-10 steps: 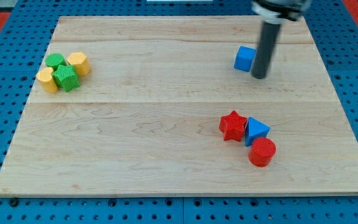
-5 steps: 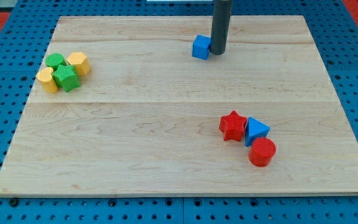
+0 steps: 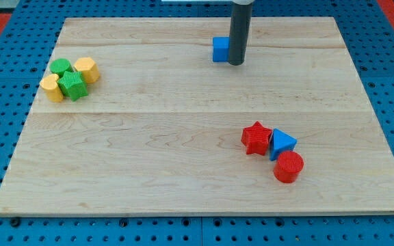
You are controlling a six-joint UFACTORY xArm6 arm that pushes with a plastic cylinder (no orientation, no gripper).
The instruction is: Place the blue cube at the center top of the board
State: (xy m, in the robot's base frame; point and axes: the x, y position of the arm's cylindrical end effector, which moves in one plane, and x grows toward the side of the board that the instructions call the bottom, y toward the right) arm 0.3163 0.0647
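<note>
My tip point(image 3: 236, 63) rests on the board point(image 3: 183, 137) in the upper middle of the frame, pressed against the right side of the blue cube point(image 3: 219, 49); the rod hides the cube's right edge. There are no jaws to open or close here, only the bare rod end, and it appears to be touching the cube rather than standing off from it.

Over the last second the cube has travelled a long way leftward, from the upper right of the frame to just right of the centre line near the top edge. In the last half second it has barely shifted, while my tip has slid slightly down the frame along the cube's right face. I judge the push to be nearly finished: the cube sits close to the centre top, perhaps needing a small nudge further left and up.

The other blocks have not moved. In the upper left of the frame a yellow block point(image 3: 86, 69), a second yellow block point(image 3: 52, 88), a green block point(image 3: 61, 66) and a second green block point(image 3: 74, 86) huddle together. In the lower right a red star point(image 3: 256, 138), a blue triangle point(image 3: 282, 144) and a red cylinder point(image 3: 289, 167) touch one another.
</note>
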